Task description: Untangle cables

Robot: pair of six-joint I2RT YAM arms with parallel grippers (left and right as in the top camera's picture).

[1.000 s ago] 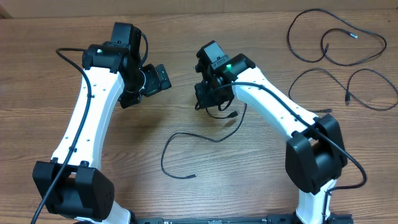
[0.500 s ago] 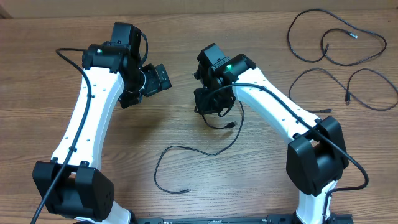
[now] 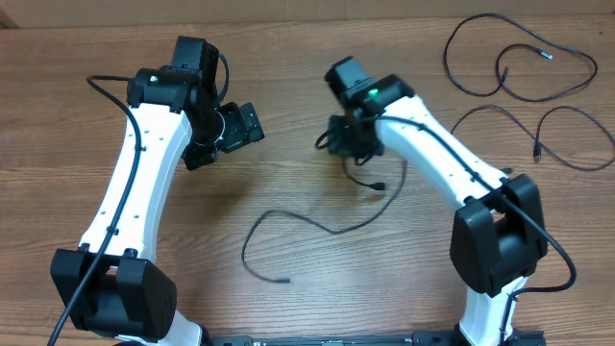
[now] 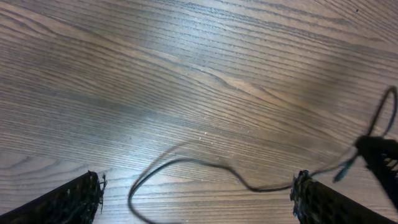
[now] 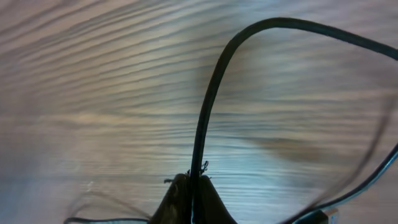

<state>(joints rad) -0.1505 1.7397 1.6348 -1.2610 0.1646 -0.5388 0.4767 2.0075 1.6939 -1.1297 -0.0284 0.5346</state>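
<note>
A thin black cable (image 3: 317, 222) trails over the wooden table from my right gripper down to a loose end at the lower middle. My right gripper (image 3: 338, 137) is shut on this cable; in the right wrist view the cable (image 5: 208, 106) rises from between the closed fingertips (image 5: 193, 182). My left gripper (image 3: 240, 125) is open and empty, left of the right one; its two fingers frame the cable (image 4: 199, 165) in the left wrist view, with the gap (image 4: 196, 193) between them wide.
Two separate black cables lie at the far right: a looped one (image 3: 519, 62) at the top and another (image 3: 538, 135) below it. The table (image 3: 288, 38) is bare wood elsewhere.
My right gripper has moved right and slightly up, dragging the cable with it; the cable's loop and loose end shifted on the table. The left arm has not moved.
</note>
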